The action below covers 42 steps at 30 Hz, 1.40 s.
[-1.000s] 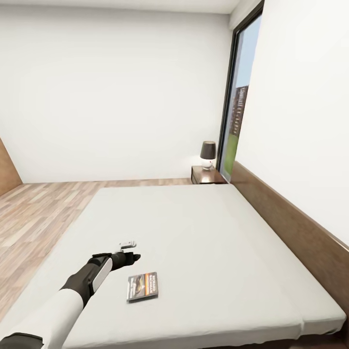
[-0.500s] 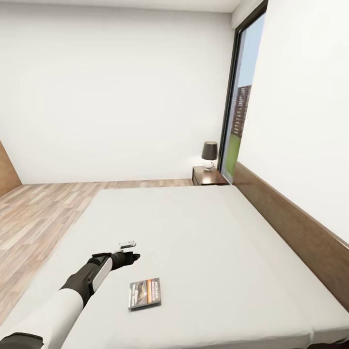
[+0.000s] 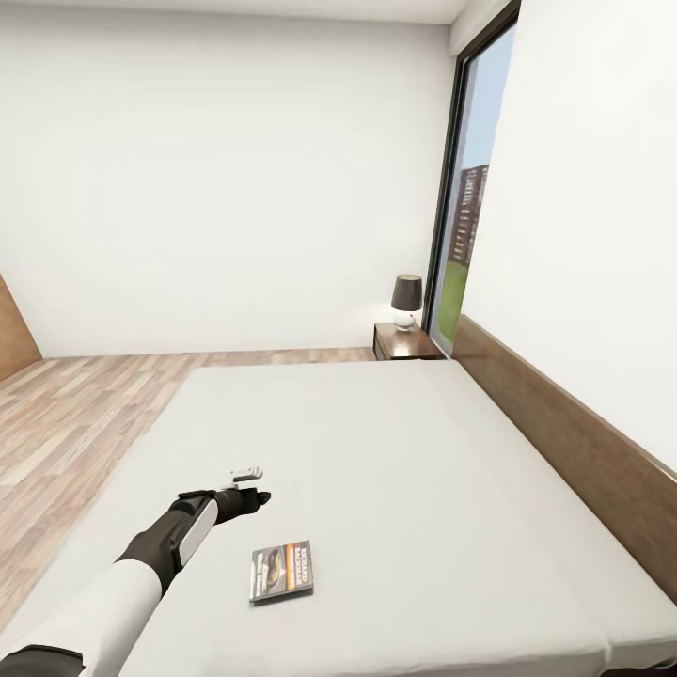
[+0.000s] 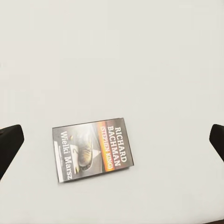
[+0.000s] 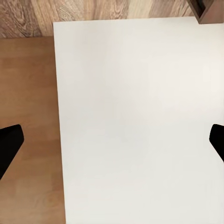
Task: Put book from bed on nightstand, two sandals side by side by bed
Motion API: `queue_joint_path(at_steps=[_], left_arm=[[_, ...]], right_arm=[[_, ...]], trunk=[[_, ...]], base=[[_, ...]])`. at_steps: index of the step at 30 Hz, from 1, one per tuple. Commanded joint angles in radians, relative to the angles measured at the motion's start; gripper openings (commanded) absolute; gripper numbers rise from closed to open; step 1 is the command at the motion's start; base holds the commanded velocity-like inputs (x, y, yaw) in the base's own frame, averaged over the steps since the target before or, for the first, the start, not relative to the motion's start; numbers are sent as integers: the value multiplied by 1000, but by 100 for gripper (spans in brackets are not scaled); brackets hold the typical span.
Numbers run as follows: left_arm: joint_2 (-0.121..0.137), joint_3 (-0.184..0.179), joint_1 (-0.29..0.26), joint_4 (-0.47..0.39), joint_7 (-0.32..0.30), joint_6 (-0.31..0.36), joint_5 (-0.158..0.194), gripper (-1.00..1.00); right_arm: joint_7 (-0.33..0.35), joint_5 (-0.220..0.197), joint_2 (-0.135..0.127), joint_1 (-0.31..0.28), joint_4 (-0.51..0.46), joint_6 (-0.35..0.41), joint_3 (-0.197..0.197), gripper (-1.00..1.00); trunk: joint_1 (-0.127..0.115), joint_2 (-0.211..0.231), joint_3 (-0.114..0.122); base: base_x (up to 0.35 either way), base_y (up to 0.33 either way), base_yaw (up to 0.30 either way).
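Note:
The book (image 3: 281,571) lies flat on the pale mattress of the bed (image 3: 395,451), close to its near edge, cover up with white lettering. My left gripper (image 3: 248,495) hovers over the mattress just beyond and left of the book. In the left wrist view the book (image 4: 93,149) lies below and between the spread fingertips (image 4: 9,147), so the left gripper (image 4: 113,142) is open and apart from it. The right gripper (image 5: 113,142) is open too, with nothing between its fingers. A nightstand (image 3: 404,342) stands at the far corner of the bed. The sandals are out of view.
A dark-shaded lamp (image 3: 406,301) sits on the nightstand beside the tall window (image 3: 465,216). The brown headboard (image 3: 564,442) runs along the right wall. Wood-plank floor (image 3: 85,404) stretches left of the bed. The right wrist view looks down on a white surface (image 5: 140,121) edged by brown wood.
The head view has shifted slightly, so the bed's near edge and the book sit a little lower. The left arm has held its pose.

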Motion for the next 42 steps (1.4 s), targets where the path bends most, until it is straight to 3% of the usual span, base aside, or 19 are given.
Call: queue_joint_path(at_steps=[1, 42], left_arm=[[1, -5, -1, -1, 0, 4, 3, 100], [0, -7, -1, -10, 16, -2, -2, 100]], right_arm=[[-3, -10, 1, 0, -1, 4, 9, 100], [-5, 5, 0, 0, -3, 1, 8, 100]], trunk=[[1, -2, -2], [1, -2, -5]], base=[[39, 1, 0], [22, 0, 15]])
